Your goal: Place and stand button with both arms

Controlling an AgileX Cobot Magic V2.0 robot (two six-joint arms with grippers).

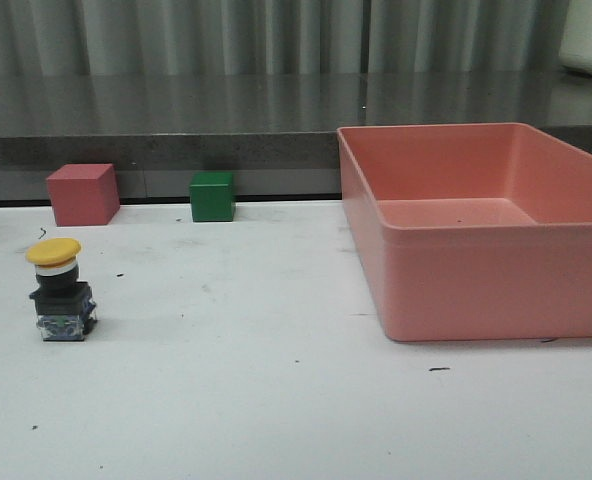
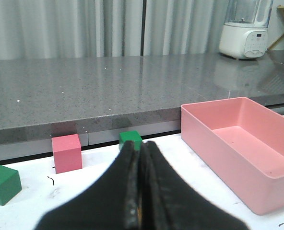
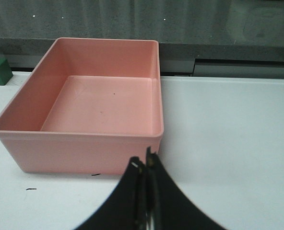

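Note:
The button stands upright on the white table at the left in the front view, yellow cap on top, black body and clear base below. A bit of its yellow cap shows between the fingers in the left wrist view. Neither arm shows in the front view. My left gripper is shut and empty, held above the table and facing the cubes. My right gripper is shut and empty, just in front of the pink bin's near right corner.
A pink bin stands at the right, also in the left wrist view and right wrist view. A pink cube and a green cube sit at the back edge. Another green cube lies far left. A grey counter runs behind.

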